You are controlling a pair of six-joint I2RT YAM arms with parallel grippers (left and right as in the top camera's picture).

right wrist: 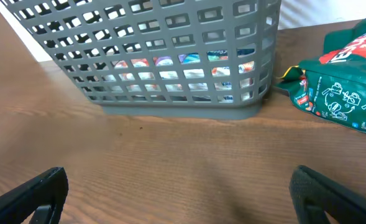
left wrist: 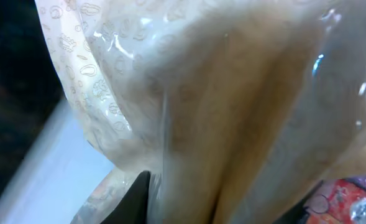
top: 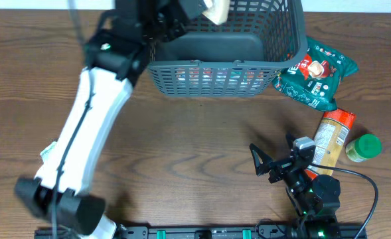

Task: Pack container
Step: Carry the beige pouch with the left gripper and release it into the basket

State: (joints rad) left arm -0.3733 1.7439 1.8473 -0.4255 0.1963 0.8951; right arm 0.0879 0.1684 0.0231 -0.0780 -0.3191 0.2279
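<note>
R gripper (top: 265,164) at tbl's 5 o'clock, near edge. Jaws spread wide, nothing btwn them. Its wrist view shows both dark fingers (right wrist: 27,199) at the frame corners w/ bare wooden table (right wrist: 170,149) btwn.

Orange-topped canister (top: 331,136) lies on its side at R gripper's 2 o'clock, just beside it. Green-lidded jar (top: 362,147) at canister's 4 o'clock, close; can't tell if touching.

Green packet (top: 318,73) at canister's 12 o'clock, lying flat w/ red and white print. Its left corner is up against the container's near-right corner (right wrist: 266,93).

Container (top: 228,46) sits upright at tbl's 12 o'clock; far rim cut off by frame. Grey lattice walls, solid floor. Colourful packets (right wrist: 189,62) show thru the near wall, low inside; floor behind them looks bare from overhead.

L arm (top: 89,126) runs from 7 o'clock up to 12 o'clock, white cover, dark wrist. L gripper (top: 196,9) hangs over the container's far-left part, above rim level, pinching a clear bag (top: 216,10) w/ pale contents. In L wrist view the bag (left wrist: 220,106) fills nearly the whole frame, crinkled film w/ faint printed pattern; one dark finger (left wrist: 138,196) shows at 6 o'clock against it.
</note>
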